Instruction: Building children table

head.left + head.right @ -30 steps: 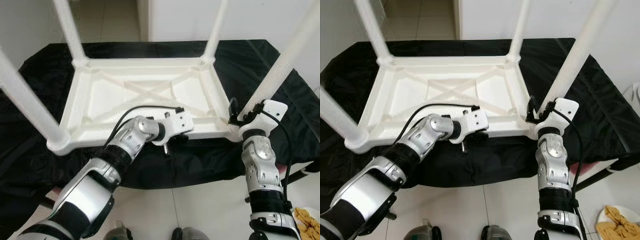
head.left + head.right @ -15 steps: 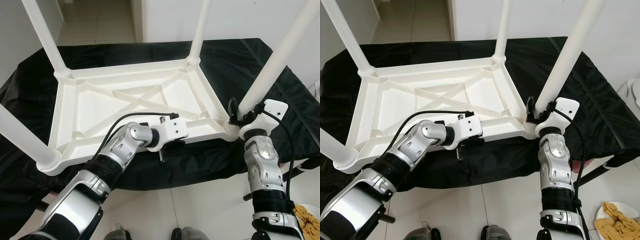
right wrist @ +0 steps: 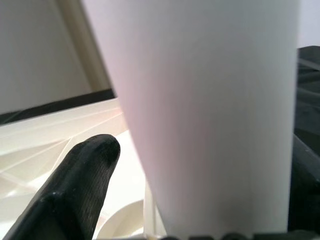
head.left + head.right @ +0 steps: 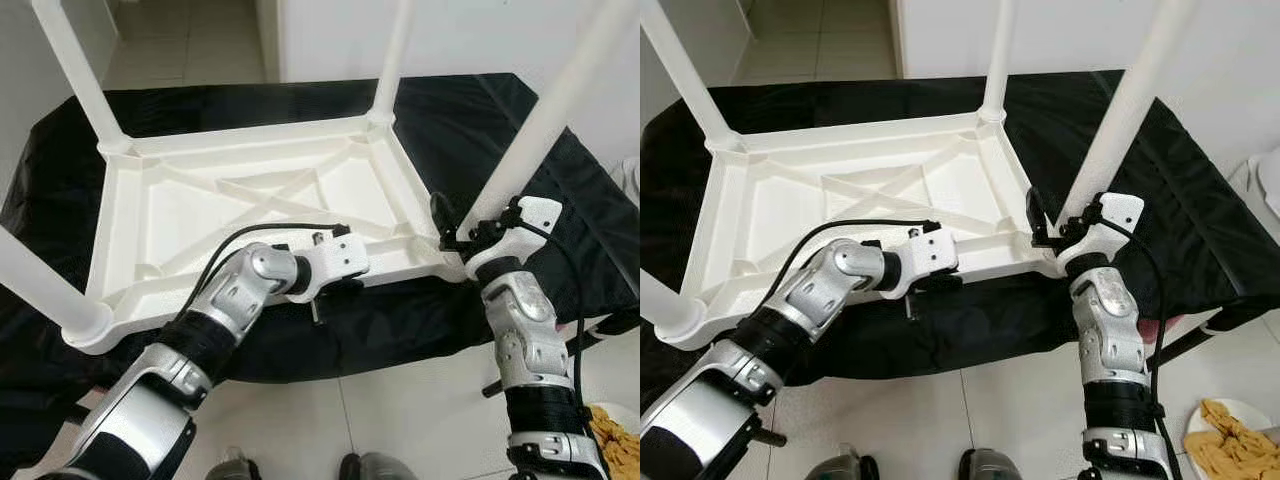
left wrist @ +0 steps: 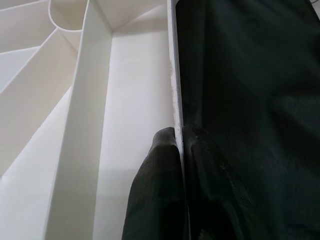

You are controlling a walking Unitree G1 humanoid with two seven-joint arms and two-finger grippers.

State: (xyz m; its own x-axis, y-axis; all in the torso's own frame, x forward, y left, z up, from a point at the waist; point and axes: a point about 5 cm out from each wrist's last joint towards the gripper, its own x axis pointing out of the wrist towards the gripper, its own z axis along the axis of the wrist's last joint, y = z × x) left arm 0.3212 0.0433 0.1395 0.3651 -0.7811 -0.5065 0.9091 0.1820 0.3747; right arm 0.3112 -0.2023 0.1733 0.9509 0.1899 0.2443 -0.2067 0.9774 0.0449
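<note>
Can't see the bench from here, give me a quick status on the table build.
Left gripper pinching table rim. Right gripper around near right leg. Table upside down on black cloth.

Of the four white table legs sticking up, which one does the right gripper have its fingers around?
The near leg on the robot's right. The right gripper straddles its base at the table corner; the other three legs stand free.

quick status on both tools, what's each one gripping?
Left tool: shut on the near rim of the upturned white table.
Right tool: straddles the near right table leg; whether it clamps the leg cannot be told.
</note>
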